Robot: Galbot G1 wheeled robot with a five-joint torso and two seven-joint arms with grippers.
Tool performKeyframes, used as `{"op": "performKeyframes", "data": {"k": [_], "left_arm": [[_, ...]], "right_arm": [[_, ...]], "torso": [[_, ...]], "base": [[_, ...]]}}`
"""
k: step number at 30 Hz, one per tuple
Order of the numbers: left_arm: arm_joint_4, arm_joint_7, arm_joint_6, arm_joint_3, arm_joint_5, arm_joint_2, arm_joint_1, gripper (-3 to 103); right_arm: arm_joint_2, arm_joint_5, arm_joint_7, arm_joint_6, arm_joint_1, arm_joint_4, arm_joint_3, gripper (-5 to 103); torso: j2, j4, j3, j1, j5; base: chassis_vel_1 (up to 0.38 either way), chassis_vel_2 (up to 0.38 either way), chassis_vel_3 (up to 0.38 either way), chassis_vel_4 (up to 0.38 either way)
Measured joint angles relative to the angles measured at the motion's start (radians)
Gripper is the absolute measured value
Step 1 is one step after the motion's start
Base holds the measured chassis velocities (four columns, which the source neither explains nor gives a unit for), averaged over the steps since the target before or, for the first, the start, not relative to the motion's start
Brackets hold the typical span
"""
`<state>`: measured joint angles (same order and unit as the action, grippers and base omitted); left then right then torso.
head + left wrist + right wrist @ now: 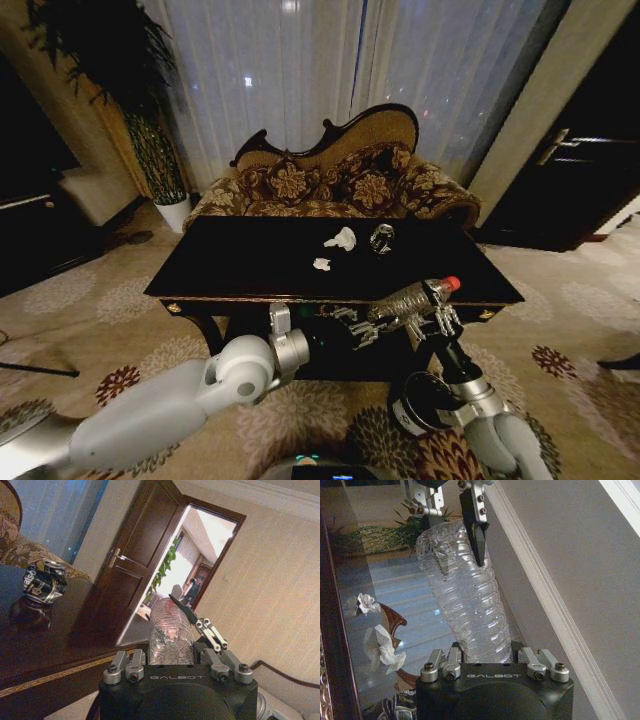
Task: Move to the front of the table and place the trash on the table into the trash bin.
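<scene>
Both grippers pinch one clear plastic bottle just off the table's front edge, toward its right front corner. Right gripper grips the bottle near its red-capped end, fingers pressed into the ribbed plastic; left gripper holds the other end, its fingers closed on the crumpled body. In the right wrist view the same bottle runs from that claw up to the other claw.

By size: the glossy black table with gold trim stands before a floral sofa. The trash bin, dark and round, sits on the patterned carpet below the right arm, near the table's front right. On the tabletop toward the back right lies a crushed can, just beside it a white paper wad, and a smaller wad nearer the front edge.
</scene>
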<state>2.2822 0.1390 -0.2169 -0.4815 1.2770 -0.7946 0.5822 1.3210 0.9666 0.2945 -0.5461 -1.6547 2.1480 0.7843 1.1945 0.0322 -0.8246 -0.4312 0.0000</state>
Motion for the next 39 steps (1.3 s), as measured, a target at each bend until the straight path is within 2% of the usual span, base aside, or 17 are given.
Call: {"op": "performKeyframes", "data": {"k": [4, 13, 14, 15, 17, 19, 20, 23, 24, 25, 26, 28, 31, 32, 34, 37, 39], "left_arm": [[0.005, -0.002, -0.001, 0.007, -0.025, 0.007, 0.021, 42], [0.023, 0.0, -0.009, 0.028, -0.039, 0.024, 0.025, 42], [0.029, 0.002, -0.01, 0.033, -0.04, 0.028, 0.029, 39], [0.031, 0.003, -0.01, 0.038, -0.042, 0.031, 0.033, 43], [0.032, 0.004, -0.01, 0.043, -0.046, 0.034, 0.035, 43], [0.043, 0.007, -0.01, 0.071, -0.07, 0.046, 0.05, 54], [0.043, 0.007, -0.01, 0.071, -0.07, 0.046, 0.05, 54], [0.063, 0.02, -0.005, 0.151, -0.103, 0.078, 0.087, 70], [0.063, 0.02, -0.005, 0.151, -0.103, 0.078, 0.087, 70], [0.069, 0.022, -0.001, 0.179, -0.107, 0.086, 0.1, 76], [0.074, 0.023, 0.0, 0.2, -0.108, 0.092, 0.108, 76], [0.095, 0.026, 0.003, 0.267, -0.128, 0.121, 0.137, 86], [0.109, 0.027, 0.004, 0.318, -0.158, 0.141, 0.163, 92], [0.119, 0.029, 0.005, 0.389, -0.183, 0.156, 0.215, 99], [0.12, 0.03, 0.007, 0.426, -0.199, 0.163, 0.246, 99], [0.111, 0.03, 0.029, 0.592, -0.254, 0.196, 0.385, 100], [0.109, 0.03, 0.034, 0.613, -0.257, 0.202, 0.401, 100]], "right_arm": [[0.0, 0.001, 0.0, -0.003, -0.003, -0.001, 0.0, 33], [-0.003, -0.006, 0.0, -0.004, -0.003, -0.002, -0.001, 32], [-0.003, -0.008, 0.0, -0.004, -0.004, -0.002, -0.001, 32], [-0.003, -0.01, 0.0, -0.004, -0.004, -0.002, -0.001, 32], [-0.003, -0.012, 0.0, -0.004, -0.004, -0.004, -0.001, 32], [-0.005, -0.024, 0.002, 0.0, -0.005, -0.009, 0.001, 30], [-0.005, -0.024, 0.002, 0.0, -0.005, -0.009, 0.001, 30], [-0.013, -0.035, 0.002, 0.002, -0.004, -0.019, 0.001, 27], [-0.013, -0.035, 0.002, 0.002, -0.004, -0.019, 0.001, 27], [-0.015, -0.035, 0.002, 0.002, -0.002, -0.022, 0.002, 27], [-0.016, -0.035, 0.002, 0.002, -0.002, -0.025, 0.003, 27], [-0.02, -0.04, 0.002, 0.003, -0.001, -0.034, 0.003, 26], [-0.024, -0.046, 0.002, 0.004, 0.001, -0.041, 0.001, 26], [-0.029, -0.066, -0.002, 0.01, 0.002, -0.047, -0.002, 26], [-0.031, -0.076, -0.004, 0.013, 0.002, -0.05, -0.003, 26], [-0.047, -0.111, -0.009, 0.02, 0.004, -0.071, -0.003, 26], [-0.05, -0.115, -0.01, 0.021, 0.005, -0.075, -0.002, 26]], "torso": [[0.0, 0.0, 0.0, 0.0, -0.0001], [0.0, 0.0, 0.0, 0.0, -0.0001], [0.0, 0.0001, 0.0, 0.0, -0.0001], [0.0, 0.0, 0.0, 0.0, -0.0001], [0.0, 0.0, 0.0, 0.0, -0.0001], [0.0, 0.0001, 0.0, 0.0, -0.0001], [0.0, 0.0001, 0.0, 0.0, -0.0001], [0.0, 0.0, 0.0, 0.0, 0.0], [0.0, 0.0, 0.0, 0.0, 0.0], [0.0, 0.0, 0.0, 0.0, -0.0002], [0.0, -0.0001, 0.0, 0.0, -0.0002], [0.0, 0.0001, 0.0, 0.0, -0.0002], [0.0, 0.0001, 0.0, 0.0, -0.0001], [0.0, 0.0001, 0.0, 0.0, 0.0], [0.0, 0.0001, 0.0, 0.0, 0.0], [0.0, -0.0002, 0.0, 0.0, -0.0004], [0.0, -0.0001, 0.0, 0.0, -0.0003]], "base": [[0.0, 0.0, 0.0, 0.0], [0.0, 0.0, 0.0, 0.0], [0.0, 0.0, 0.0, 0.0], [0.0, 0.0, 0.0, 0.0], [0.0, 0.0, 0.0, 0.0], [0.0, 0.0, 0.0, 0.0], [0.0, 0.0, 0.0, 0.0], [0.0, 0.0, 0.0, 0.0], [0.0, 0.0, 0.0, 0.0], [0.0, 0.0, 0.0, 0.0], [0.0, 0.0, 0.0, 0.0], [0.0, 0.0, 0.0, 0.0], [0.0, 0.0, 0.0, 0.0], [0.0, 0.0, 0.0, 0.0], [0.0, 0.0, 0.0, 0.0], [0.0, 0.0, 0.0, 0.0], [0.0, 0.0, 0.0, 0.0]]}}
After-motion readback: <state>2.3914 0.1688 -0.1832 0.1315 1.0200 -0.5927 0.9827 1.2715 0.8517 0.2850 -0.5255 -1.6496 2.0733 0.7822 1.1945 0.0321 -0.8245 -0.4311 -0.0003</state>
